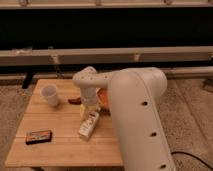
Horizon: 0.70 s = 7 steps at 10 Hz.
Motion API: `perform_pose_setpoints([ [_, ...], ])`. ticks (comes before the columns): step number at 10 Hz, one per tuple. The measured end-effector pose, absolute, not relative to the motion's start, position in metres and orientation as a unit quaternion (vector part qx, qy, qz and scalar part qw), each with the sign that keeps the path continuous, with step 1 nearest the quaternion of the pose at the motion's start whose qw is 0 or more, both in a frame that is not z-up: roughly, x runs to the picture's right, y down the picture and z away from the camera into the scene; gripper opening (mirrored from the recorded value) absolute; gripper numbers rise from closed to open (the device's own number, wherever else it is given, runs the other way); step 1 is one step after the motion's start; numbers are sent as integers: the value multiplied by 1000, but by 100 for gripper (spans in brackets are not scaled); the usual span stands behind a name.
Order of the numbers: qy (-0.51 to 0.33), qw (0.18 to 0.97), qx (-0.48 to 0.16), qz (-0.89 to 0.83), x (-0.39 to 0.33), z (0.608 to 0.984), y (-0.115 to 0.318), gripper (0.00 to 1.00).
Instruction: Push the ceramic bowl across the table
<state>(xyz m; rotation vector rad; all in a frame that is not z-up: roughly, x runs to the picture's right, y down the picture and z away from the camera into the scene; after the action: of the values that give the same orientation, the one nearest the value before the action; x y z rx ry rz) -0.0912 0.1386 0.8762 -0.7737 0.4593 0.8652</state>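
The orange ceramic bowl (103, 95) sits on the light wooden slatted table (55, 150), right of centre. Only a sliver of it shows, because my big white arm covers most of it. My gripper (90, 110) hangs down from the wrist right at the bowl's left edge, just above a white packet. I cannot tell whether it touches the bowl.
A small white cup (49, 95) stands at the table's back left. A dark reddish object (75, 101) lies left of the gripper. The white packet (89, 125) lies mid-table, and a dark snack bar (39, 136) near the front left. A dark wall with rails runs behind.
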Motion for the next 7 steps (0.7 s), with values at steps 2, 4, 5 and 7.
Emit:
perform_pose_setpoints([
  [2,218,818,-372,381,-101,872,150,80],
  [4,215,825,-382,356,-114,868,159,80],
  [5,215,826,-384,351,-115,868,160,80],
  [7,211,829,-390,342,-117,866,163,80],
])
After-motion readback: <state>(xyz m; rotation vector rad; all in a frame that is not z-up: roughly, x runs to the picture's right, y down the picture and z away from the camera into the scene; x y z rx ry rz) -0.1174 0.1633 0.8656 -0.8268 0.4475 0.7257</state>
